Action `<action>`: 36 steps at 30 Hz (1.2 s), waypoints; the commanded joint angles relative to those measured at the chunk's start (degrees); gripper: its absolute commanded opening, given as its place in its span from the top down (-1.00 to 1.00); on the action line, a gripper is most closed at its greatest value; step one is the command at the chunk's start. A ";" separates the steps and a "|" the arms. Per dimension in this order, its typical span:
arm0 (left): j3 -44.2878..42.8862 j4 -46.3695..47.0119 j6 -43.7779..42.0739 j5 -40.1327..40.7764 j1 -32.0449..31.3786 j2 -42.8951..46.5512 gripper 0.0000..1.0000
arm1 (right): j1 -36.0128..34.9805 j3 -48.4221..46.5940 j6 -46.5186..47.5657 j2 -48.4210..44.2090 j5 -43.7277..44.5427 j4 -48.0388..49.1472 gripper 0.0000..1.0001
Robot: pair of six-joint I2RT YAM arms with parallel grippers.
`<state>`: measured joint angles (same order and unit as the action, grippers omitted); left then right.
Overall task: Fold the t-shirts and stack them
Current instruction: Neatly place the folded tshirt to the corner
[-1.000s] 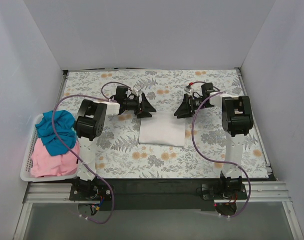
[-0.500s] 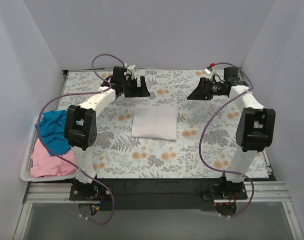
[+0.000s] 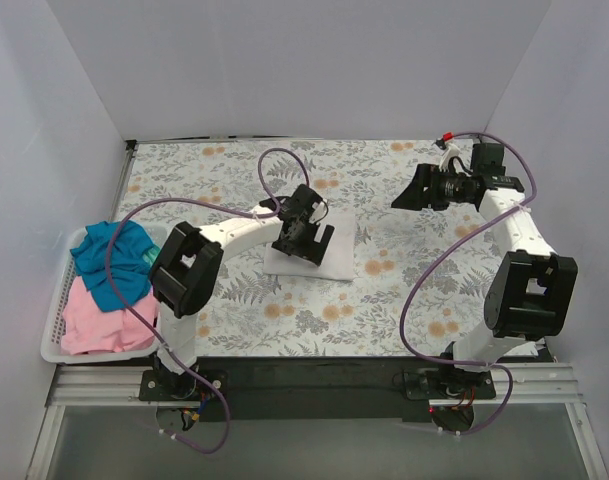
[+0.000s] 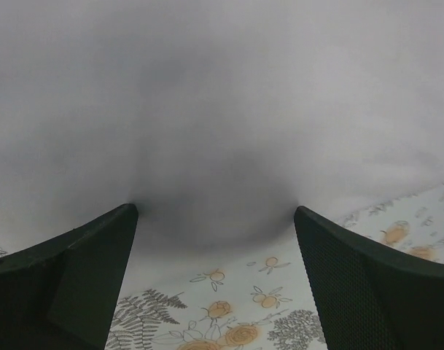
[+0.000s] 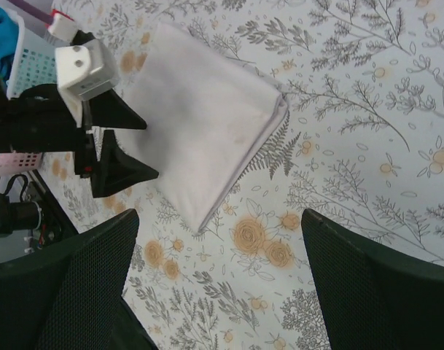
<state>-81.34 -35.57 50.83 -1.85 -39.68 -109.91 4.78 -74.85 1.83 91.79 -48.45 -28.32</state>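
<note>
A white t-shirt (image 3: pixel 334 252), folded into a neat rectangle, lies on the middle of the floral table cover. My left gripper (image 3: pixel 306 246) hangs low over its left half, open, with the white cloth (image 4: pixel 222 109) filling the left wrist view past its fingertips (image 4: pixel 127 219). My right gripper (image 3: pixel 404 192) is raised at the back right, open and empty, well clear of the shirt. The right wrist view looks down on the folded shirt (image 5: pixel 200 124) and on the left gripper (image 5: pixel 112 142). A teal-blue t-shirt (image 3: pixel 109 262) and a pink t-shirt (image 3: pixel 99 320) lie crumpled in the basket.
The white slotted basket (image 3: pixel 52 348) stands at the table's left edge, near the left arm's base. White walls close off the back and both sides. Purple cables loop from both arms over the floral cover (image 3: pixel 444 290).
Both grippers left the shirt's far edge and rose toward the back. The left gripper then swung down over the folded shirt, jaws widening. The right gripper moved further right.
</note>
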 commanded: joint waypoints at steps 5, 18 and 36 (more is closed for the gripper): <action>-1.97 -2.13 2.87 8.88 1.00 -8.99 -0.78 | -0.03 2.43 1.95 -4.78 2.04 -1.13 -0.97; -16.47 -6.88 -8.35 8.43 24.90 -20.17 -0.69 | 1.46 3.66 4.50 -2.67 2.74 -2.36 -0.97; -37.06 -6.09 -32.00 0.19 44.78 -32.04 -0.63 | 2.52 3.39 5.65 -1.44 3.36 -3.67 -0.97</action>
<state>-120.84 -38.79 27.40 -1.26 4.67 -140.33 7.01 -71.35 6.44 89.73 -44.91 -31.44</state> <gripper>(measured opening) 0.818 0.984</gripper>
